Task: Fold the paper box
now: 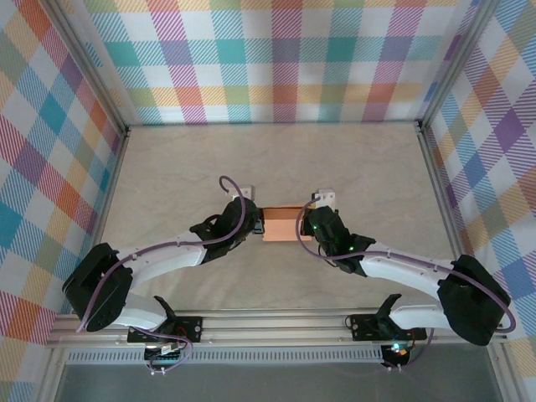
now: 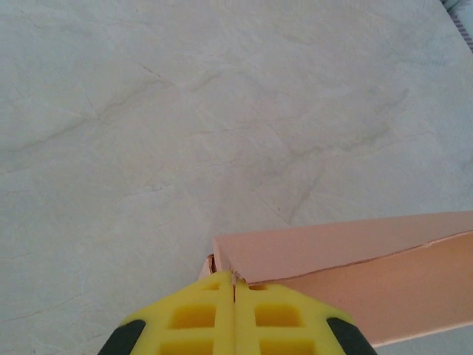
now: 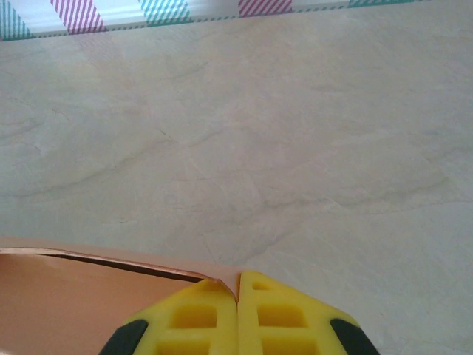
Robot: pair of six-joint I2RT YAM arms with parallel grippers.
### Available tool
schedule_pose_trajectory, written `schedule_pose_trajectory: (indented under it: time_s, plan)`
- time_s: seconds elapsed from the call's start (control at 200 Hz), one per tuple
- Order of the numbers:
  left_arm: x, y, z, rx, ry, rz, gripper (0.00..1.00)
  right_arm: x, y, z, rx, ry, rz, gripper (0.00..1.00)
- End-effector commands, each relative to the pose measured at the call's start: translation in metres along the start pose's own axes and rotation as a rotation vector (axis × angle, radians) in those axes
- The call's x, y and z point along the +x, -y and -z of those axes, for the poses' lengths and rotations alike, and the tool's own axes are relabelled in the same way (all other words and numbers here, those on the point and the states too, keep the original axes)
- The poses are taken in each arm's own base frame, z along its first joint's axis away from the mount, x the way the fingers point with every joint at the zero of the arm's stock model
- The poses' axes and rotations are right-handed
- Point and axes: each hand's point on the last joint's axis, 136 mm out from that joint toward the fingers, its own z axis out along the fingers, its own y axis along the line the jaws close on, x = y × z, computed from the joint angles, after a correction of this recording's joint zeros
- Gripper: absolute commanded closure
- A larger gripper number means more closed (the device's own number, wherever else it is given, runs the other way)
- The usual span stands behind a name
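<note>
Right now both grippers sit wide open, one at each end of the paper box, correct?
Not open: the left gripper and right gripper are shut, jaws pressed together in each wrist view. They do sit one at each end of the paper box.

My left end effector [image 2: 234,287] and right end effector [image 3: 238,290] are yellow; the paper box [image 2: 355,270] is salmon-orange; the bench [image 2: 222,111], pale veined grey.
</note>
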Motion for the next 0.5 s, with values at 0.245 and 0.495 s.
schedule_pose_trajectory:
  time_s: [0.245, 0.495]
  plan:
    - [0.014, 0.007, 0.004, -0.013, 0.087, -0.034, 1.0, 0.009, -0.014, -0.007, -0.085, 0.036, -0.04, 1.0]
    - [0.018, 0.004, 0.008, -0.036, 0.128, -0.059, 1.0, 0.008, -0.02, -0.004, -0.121, 0.065, -0.017, 1.0]
